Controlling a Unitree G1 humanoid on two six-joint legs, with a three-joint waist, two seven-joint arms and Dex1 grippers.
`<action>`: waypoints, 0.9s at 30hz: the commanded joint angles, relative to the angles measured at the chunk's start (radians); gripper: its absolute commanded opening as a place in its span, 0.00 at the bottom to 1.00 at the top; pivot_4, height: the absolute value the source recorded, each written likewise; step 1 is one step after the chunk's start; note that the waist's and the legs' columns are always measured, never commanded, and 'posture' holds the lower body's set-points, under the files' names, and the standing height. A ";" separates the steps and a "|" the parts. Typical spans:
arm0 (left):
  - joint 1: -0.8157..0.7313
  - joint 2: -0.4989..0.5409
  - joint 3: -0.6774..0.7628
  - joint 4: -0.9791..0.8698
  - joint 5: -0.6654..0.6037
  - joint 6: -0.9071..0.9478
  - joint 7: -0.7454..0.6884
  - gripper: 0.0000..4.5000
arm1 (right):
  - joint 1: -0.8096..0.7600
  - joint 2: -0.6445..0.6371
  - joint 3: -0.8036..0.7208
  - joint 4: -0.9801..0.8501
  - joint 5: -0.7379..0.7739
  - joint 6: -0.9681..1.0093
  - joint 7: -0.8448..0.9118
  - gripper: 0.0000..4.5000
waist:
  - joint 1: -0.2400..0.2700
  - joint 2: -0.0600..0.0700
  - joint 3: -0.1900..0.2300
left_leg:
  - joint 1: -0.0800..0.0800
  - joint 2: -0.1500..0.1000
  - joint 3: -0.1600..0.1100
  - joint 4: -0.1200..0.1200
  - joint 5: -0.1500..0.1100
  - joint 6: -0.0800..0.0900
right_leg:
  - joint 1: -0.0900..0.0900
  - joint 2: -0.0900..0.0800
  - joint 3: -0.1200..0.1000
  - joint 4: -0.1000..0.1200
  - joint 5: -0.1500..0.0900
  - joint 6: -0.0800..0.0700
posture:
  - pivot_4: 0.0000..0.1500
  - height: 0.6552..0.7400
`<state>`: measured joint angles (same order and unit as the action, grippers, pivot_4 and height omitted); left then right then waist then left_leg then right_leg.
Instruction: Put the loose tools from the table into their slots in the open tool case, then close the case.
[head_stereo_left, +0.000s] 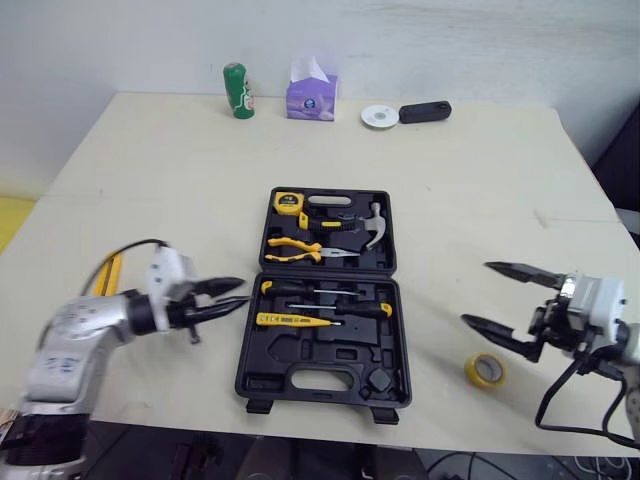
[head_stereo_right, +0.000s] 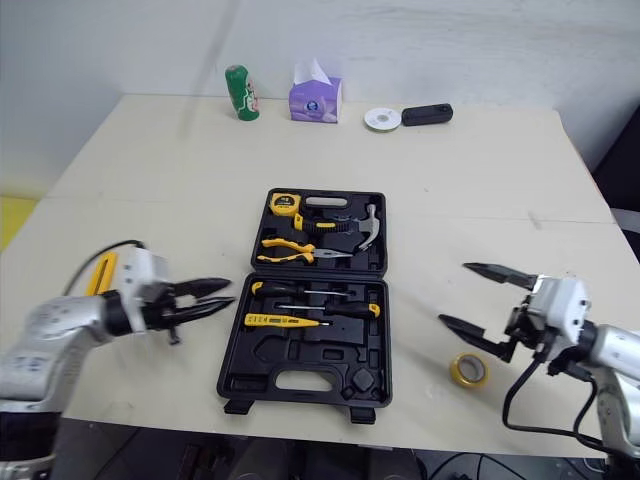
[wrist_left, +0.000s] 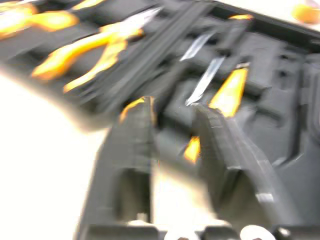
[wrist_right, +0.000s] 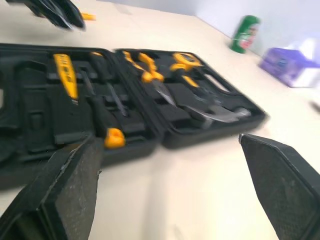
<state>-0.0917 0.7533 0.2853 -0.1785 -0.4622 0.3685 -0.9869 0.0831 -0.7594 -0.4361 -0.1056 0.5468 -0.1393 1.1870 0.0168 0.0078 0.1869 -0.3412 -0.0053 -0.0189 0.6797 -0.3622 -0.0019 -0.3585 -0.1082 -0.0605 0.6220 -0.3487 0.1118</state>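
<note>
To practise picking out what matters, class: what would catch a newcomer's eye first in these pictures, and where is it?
The open black tool case sits in the middle of the table, part filled. To its right a yellow tape roll lies loose beside the wide-open right gripper; the left gripper points at the case's left edge.

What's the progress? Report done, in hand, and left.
Done: tape measure, pliers, hammer and screwdrivers sit in the open case. In hand: nothing; left end effector and right end effector are open. Left: yellow tape roll by the right one, yellow tool beside the left arm, then closing.
</note>
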 joint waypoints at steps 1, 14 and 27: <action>0.086 0.032 0.206 0.087 0.016 -0.064 0.060 0.72 | 0.008 -0.028 -0.144 0.157 -0.041 -0.138 -0.015 1.00 | 0.000 0.000 0.000 | 0.000 0.000 0.000 0.000 0.000 0.000 | 0.000 0.000 0.000 -0.001 0.000 0.000 | 1.00 1.00; 0.248 0.043 0.669 0.654 0.091 -0.378 0.410 0.99 | 0.137 -0.038 -0.426 0.693 -0.131 -0.462 -0.210 1.00 | -0.020 -0.002 0.000 | 0.006 -0.001 0.003 -0.012 -0.001 0.001 | 0.001 -0.003 0.001 -0.005 0.000 0.000 | 1.00 1.00; 0.288 0.041 0.728 0.761 0.036 -0.338 0.572 0.99 | 0.333 0.020 -0.484 0.797 -0.152 -0.519 -0.478 1.00 | -0.024 -0.002 -0.002 | 0.009 0.000 0.006 -0.016 -0.002 -0.001 | 0.001 -0.004 0.005 -0.004 0.000 -0.001 | 1.00 1.00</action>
<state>0.1844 0.7839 1.0019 0.6062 -0.4115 0.0350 -0.4164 0.4065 -0.7339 -0.9086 0.7144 0.3808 -0.6381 0.7249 -0.0068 0.0053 0.1847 -0.3324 -0.0057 -0.0127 0.6641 -0.3644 -0.0030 -0.3578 -0.1125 -0.0552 0.6175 -0.3492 0.1107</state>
